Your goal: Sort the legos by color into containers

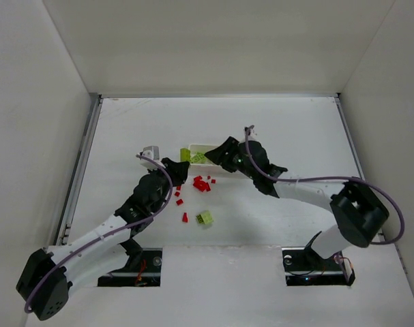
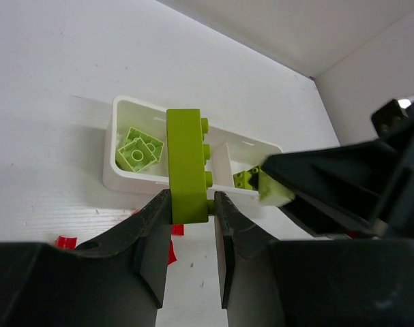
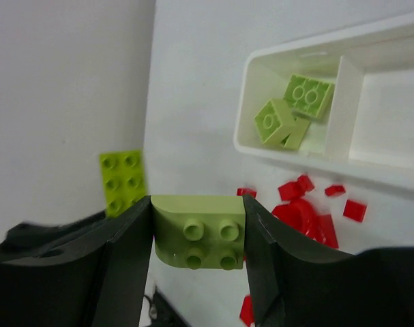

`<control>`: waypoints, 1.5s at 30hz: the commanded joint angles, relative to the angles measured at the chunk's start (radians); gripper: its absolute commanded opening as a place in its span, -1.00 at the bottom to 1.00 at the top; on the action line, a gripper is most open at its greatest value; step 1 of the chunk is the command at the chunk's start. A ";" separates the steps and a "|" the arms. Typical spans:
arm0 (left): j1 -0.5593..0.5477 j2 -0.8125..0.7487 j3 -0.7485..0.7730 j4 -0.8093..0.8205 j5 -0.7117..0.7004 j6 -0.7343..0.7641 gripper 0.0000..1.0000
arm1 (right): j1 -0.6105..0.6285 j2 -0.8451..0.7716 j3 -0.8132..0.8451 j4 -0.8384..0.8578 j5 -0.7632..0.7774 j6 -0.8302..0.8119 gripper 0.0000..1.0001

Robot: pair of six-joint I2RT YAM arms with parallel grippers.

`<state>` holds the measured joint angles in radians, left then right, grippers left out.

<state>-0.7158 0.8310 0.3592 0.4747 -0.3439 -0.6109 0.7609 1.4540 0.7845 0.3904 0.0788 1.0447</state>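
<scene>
While the right gripper (image 3: 198,218) pinches a lime block (image 3: 198,240), the left gripper (image 2: 191,201) clamps a long brick (image 2: 186,160) upright, just short of the green-stocked compartment (image 2: 125,180), near the middle of frame.

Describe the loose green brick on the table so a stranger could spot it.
From the white tray mid-table, come toward the arm bases, past the scattered red pieces. There a lime green brick lies near one stray red piece. It is the only green brick resting on the tabletop itself.
</scene>
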 commanded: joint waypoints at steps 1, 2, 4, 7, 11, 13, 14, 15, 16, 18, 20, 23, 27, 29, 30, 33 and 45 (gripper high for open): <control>0.008 -0.062 -0.003 -0.017 -0.012 -0.010 -0.66 | -0.018 0.132 0.160 -0.076 0.013 -0.080 -0.24; 0.008 -0.078 -0.005 -0.028 -0.012 -0.010 -0.65 | -0.022 0.170 0.198 -0.099 0.016 -0.101 -0.24; 0.011 -0.101 -0.012 -0.044 -0.012 -0.010 -0.64 | -0.030 0.244 0.283 -0.157 0.016 -0.129 -0.23; 0.017 -0.122 -0.019 -0.073 -0.012 -0.013 -0.64 | -0.039 0.330 0.389 -0.237 0.029 -0.163 -0.23; 0.019 -0.121 -0.028 -0.073 -0.012 -0.030 -0.63 | -0.039 0.399 0.490 -0.289 0.055 -0.186 -0.13; 0.019 -0.112 -0.025 -0.071 -0.012 -0.030 -0.63 | -0.039 0.433 0.527 -0.306 0.058 -0.187 -0.13; 0.017 -0.110 -0.026 -0.067 -0.012 -0.030 -0.63 | -0.039 0.446 0.542 -0.315 0.059 -0.187 -0.13; 0.014 -0.107 -0.026 -0.065 -0.012 -0.030 -0.63 | -0.039 0.457 0.553 -0.323 0.059 -0.187 -0.13; 0.014 -0.104 -0.026 -0.064 -0.012 -0.032 -0.63 | -0.038 0.466 0.561 -0.326 0.062 -0.186 -0.12; 0.017 -0.099 -0.020 -0.065 -0.010 -0.032 -0.63 | -0.035 0.480 0.570 -0.326 0.065 -0.184 -0.03; 0.020 -0.102 -0.023 -0.065 -0.006 -0.032 -0.63 | -0.035 0.488 0.576 -0.326 0.070 -0.183 0.16; 0.020 -0.102 -0.022 -0.065 -0.003 -0.036 -0.63 | -0.035 0.474 0.575 -0.321 0.072 -0.187 0.32; 0.005 -0.087 -0.012 -0.062 -0.003 -0.036 -0.63 | -0.035 0.431 0.553 -0.306 0.081 -0.190 0.42; -0.004 -0.072 -0.008 -0.058 -0.006 -0.043 -0.63 | -0.035 0.405 0.536 -0.295 0.081 -0.195 0.43; -0.006 -0.063 -0.002 -0.056 -0.004 -0.044 -0.63 | -0.035 0.390 0.526 -0.291 0.081 -0.196 0.42; -0.023 -0.041 0.012 -0.051 -0.009 -0.049 -0.63 | -0.041 0.329 0.474 -0.263 0.081 -0.198 0.41; -0.148 0.247 0.179 0.051 -0.004 -0.021 -0.63 | -0.183 -0.159 0.029 -0.177 0.206 -0.271 -0.56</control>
<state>-0.8410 1.0210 0.4477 0.4313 -0.3477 -0.6525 0.6136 1.4055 0.8932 0.1612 0.2020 0.8135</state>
